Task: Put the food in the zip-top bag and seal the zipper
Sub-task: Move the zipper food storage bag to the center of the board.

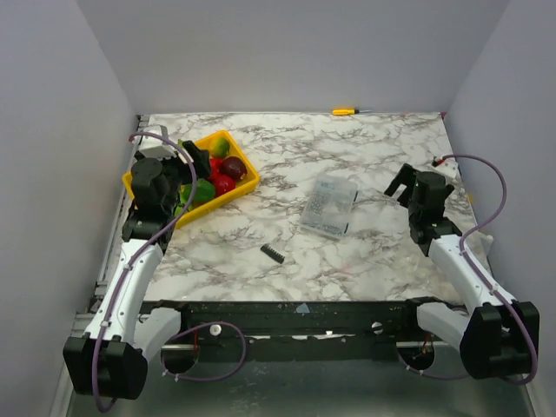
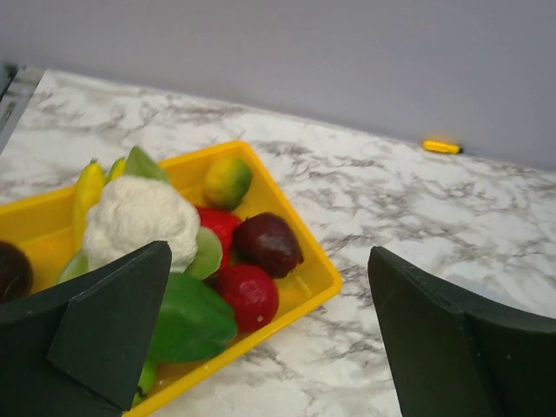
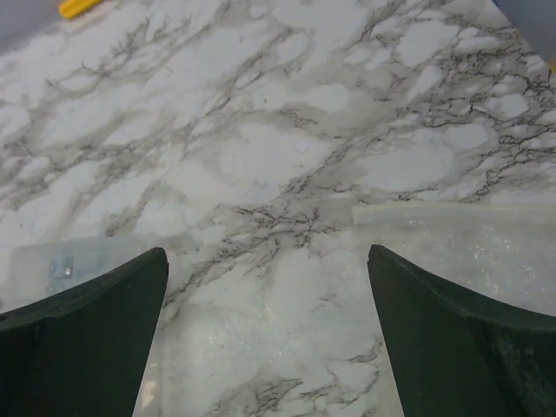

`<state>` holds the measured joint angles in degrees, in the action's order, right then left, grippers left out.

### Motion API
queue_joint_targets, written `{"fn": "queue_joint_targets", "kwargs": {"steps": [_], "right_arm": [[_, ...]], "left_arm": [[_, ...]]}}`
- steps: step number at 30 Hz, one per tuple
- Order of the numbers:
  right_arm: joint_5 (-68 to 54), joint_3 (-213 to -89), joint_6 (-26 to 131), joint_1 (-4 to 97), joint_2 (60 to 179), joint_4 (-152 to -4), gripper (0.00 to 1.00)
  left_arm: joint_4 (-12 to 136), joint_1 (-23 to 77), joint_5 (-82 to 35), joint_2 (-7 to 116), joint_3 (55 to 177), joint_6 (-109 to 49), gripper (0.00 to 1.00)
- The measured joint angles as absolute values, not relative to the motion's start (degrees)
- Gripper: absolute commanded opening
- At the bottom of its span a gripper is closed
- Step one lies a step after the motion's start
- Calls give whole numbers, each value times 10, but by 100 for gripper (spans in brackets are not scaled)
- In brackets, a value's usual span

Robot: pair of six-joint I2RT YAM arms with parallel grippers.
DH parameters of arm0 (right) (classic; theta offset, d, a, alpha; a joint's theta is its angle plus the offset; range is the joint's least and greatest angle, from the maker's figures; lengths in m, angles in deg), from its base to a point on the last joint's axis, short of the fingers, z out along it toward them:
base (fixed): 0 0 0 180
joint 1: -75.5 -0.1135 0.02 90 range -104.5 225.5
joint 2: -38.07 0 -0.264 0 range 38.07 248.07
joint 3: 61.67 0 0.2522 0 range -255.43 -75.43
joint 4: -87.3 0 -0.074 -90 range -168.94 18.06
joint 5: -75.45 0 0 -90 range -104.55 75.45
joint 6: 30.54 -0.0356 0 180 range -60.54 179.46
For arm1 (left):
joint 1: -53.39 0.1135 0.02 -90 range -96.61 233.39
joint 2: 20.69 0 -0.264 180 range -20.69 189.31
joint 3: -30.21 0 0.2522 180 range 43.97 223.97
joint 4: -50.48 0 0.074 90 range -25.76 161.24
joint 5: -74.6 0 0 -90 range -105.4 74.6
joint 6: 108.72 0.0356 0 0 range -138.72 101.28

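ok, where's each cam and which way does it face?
Top external: above, behind the bases, looking down on the marble table; both arms show.
Left wrist: on the left arm, facing the back wall over the yellow tray of food; open jaws below.
Right wrist: on the right arm, tilted down at table and clear plastic; open jaws below.
Shared: tray, in top and left wrist.
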<state>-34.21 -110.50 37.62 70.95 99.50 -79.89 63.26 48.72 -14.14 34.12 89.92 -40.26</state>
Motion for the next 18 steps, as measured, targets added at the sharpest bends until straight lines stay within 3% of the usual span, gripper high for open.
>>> {"fn": "queue_joint_targets", "kwargs": {"steps": [12, 18], "right_arm": [[-516, -1175, 257, 712, 995, -719, 100], [-524, -1169, 200, 769, 1017, -650, 100]], "left_arm": [[617, 327, -169, 365, 945, -311, 99], [629, 300, -192, 369, 945, -301, 99]]}}
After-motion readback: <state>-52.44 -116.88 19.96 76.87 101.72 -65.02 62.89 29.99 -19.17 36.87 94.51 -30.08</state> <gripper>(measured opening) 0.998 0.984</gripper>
